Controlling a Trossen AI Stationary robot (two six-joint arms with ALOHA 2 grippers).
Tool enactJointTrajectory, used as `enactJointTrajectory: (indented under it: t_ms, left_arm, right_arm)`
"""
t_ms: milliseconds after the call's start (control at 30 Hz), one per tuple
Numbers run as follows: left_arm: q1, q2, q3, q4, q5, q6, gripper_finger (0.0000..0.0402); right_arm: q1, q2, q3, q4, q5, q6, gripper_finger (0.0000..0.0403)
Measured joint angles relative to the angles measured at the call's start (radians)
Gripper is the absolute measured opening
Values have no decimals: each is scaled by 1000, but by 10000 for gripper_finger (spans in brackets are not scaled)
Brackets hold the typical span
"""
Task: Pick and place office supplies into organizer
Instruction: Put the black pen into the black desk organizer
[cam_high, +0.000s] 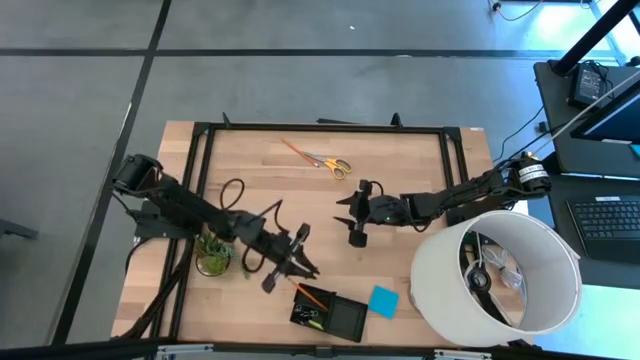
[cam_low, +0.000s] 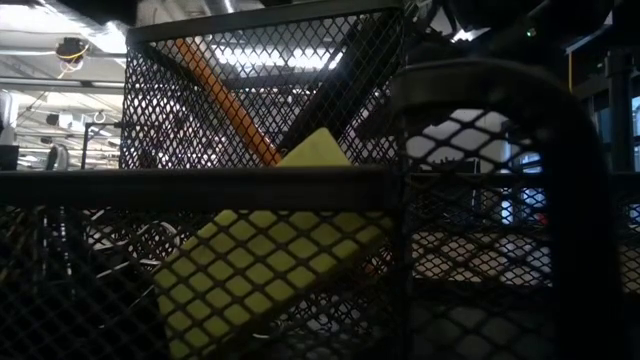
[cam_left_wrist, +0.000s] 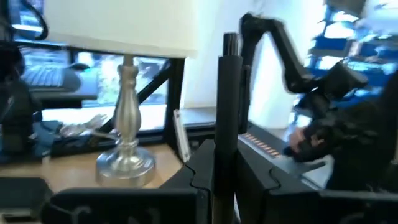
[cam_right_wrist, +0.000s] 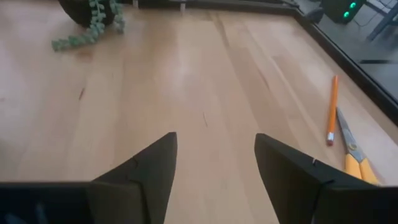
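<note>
My left gripper (cam_high: 303, 265) hovers just beyond the far left corner of the black organizer (cam_high: 345, 322), shut on a thin black pen (cam_left_wrist: 227, 112). The organizer holds an orange pencil (cam_high: 311, 296) and a yellow block (cam_low: 270, 260). A blue note pad (cam_high: 383, 301) lies flat on the table to the organizer's right. Yellow-handled scissors (cam_high: 330, 163) and a second orange pencil (cam_right_wrist: 333, 109) lie at the far side. My right gripper (cam_high: 357, 215) stands open over bare wood at mid-table, with nothing between its fingers (cam_right_wrist: 149, 174). My left gripper pinches the pen's lower part (cam_left_wrist: 225, 177) between its two fingers. The fingers come in level and lie across the pen. The pen stands upright, its capped upper end (cam_left_wrist: 231, 43) well above the fingers. Its lower end is hidden by the gripper.
A white lampshade (cam_high: 495, 275) on a silver base (cam_left_wrist: 126, 162) fills the near right corner. A small green plant (cam_high: 213, 252) sits under the left arm. A black frame (cam_high: 320, 128) rims the table. Bare wood lies between the two grippers and the scissors.
</note>
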Motion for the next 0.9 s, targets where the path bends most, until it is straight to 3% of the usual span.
enactJointTrajectory:
  t_ms: [167,333,533,767,900]
  left_arm:
    - [-56,71,0,65,-134,-40,28]
    - [-104,197,44,194,-134,-44,28]
    - [-109,282,132,106,-145,-107,28]
    - [-147,309,143,-24,-296,-142,28]
    - [-180,309,143,-35,-324,-103,28]
  right_arm:
    - [-1,0,0,13,0,7,218]
    - [0,0,0,16,0,26,218]
    - [0,0,0,5,-1,55,218]
    - [0,0,0,-43,-4,91,218]
    - [1,0,0,-43,-4,103,218]
